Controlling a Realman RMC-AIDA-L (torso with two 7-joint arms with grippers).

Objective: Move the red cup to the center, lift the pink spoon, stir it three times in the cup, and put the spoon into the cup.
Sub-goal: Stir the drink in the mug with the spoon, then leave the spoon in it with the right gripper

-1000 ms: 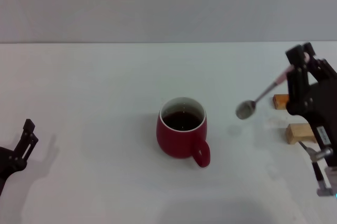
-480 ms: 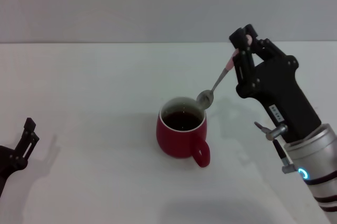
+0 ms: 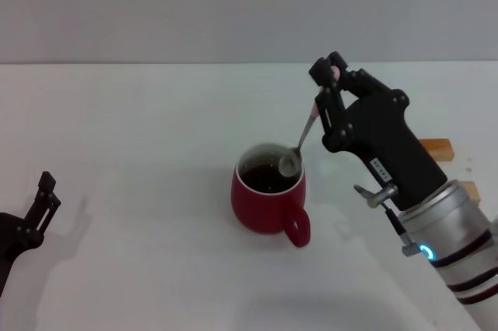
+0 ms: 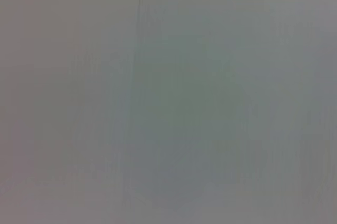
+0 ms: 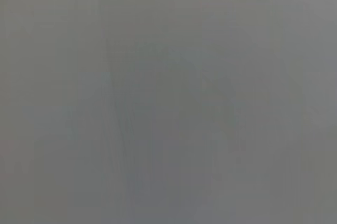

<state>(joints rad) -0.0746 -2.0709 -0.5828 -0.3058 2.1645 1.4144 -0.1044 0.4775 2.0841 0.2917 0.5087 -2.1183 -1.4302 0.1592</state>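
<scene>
The red cup [image 3: 265,205] stands mid-table in the head view, handle toward the near right, dark liquid inside. The pink spoon [image 3: 299,144] slants down from my right gripper [image 3: 325,86], which is shut on its pink handle above and to the right of the cup. Its metal bowl sits at the cup's right rim, just over the liquid. My left gripper [image 3: 43,198] rests low at the near left edge, far from the cup. Both wrist views show only a blank grey field.
Two small orange-tan wooden blocks [image 3: 436,149] lie on the white table [image 3: 140,128] at the right, partly behind my right arm. A grey wall runs along the table's far edge.
My right arm has swung left from the table's right side, carrying the spoon over the cup; the spoon bowl dropped from beside the rim to inside it. The left arm stayed still.
</scene>
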